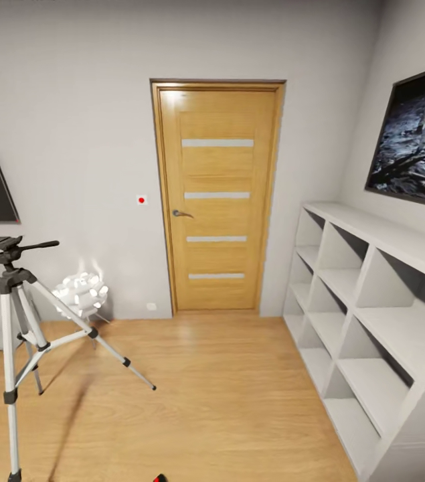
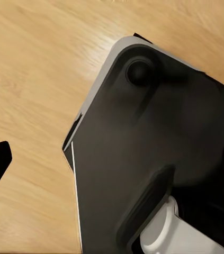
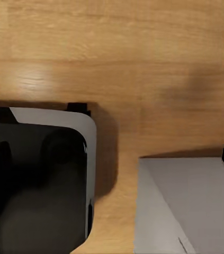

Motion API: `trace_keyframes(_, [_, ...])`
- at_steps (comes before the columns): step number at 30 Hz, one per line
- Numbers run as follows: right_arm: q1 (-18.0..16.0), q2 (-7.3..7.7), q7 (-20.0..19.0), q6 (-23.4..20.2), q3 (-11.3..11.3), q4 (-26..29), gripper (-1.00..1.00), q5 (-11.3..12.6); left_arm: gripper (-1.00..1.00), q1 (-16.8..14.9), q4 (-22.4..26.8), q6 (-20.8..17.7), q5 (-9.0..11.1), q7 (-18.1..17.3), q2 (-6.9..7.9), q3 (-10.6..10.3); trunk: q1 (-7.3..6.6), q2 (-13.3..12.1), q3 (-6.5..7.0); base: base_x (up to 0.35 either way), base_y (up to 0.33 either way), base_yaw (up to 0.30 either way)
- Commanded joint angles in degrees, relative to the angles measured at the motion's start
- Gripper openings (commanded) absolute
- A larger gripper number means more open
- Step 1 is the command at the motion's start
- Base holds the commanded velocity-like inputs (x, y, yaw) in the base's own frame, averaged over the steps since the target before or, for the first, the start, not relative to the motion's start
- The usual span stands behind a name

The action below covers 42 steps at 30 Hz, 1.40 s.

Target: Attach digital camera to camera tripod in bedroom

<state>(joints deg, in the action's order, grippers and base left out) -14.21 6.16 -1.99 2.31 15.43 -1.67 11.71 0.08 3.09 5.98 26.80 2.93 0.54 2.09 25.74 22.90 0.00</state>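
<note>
Head view: the camera tripod [image 1: 13,314] stands on the light wood floor [image 1: 225,395] at the left of the bedroom, legs spread, black head and long handle on top. Just behind it sits a white ball lamp [image 1: 81,293]. A closed wooden door [image 1: 217,197] is centred in the far wall; white open shelving [image 1: 366,321] lines the right wall below a dark framed picture [image 1: 416,137]. Wrist views show the robot's black-and-grey base [image 2: 159,153] over the floor. Jaw opening on either arm: cannot tell.
</note>
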Motion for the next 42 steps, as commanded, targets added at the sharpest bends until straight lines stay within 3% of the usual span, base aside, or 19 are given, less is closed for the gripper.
trace_keyframes(1, [-0.05, -0.01, -0.21, 0.24, 0.48, -0.18, 1.00, 0.59, 1.00, 0.01, 0.02, 0.10, -0.15, 0.15, -0.01, 0.19, 0.04, 0.02, -0.01, 0.271, -0.180, 0.273])
trace_keyframes(15, [-0.05, 0.02, -0.21, 0.29, 0.48, -0.18, 1.00, 0.61, 1.00, 0.01, 0.07, 0.16, -0.16, 0.15, -0.08, 0.19, 0.04, 0.02, -0.01, 0.212, -0.148, 0.239])
trace_keyframes(28, [-0.06, 0.30, -0.72, 0.33, 0.46, -0.18, 1.00, 0.60, 1.00, 0.01, 0.10, 0.18, -0.25, 0.15, -0.10, 0.19, 0.04, 0.02, -0.01, 0.018, -0.016, 0.018])
trace_keyframes(42, [-0.04, 0.39, -0.91, 0.41, 0.48, -0.18, 1.00, 0.59, 1.00, 0.01, 0.02, 0.09, -0.17, 0.15, -0.01, 0.18, 0.04, 0.02, -0.01, 0.126, -0.204, 0.000])
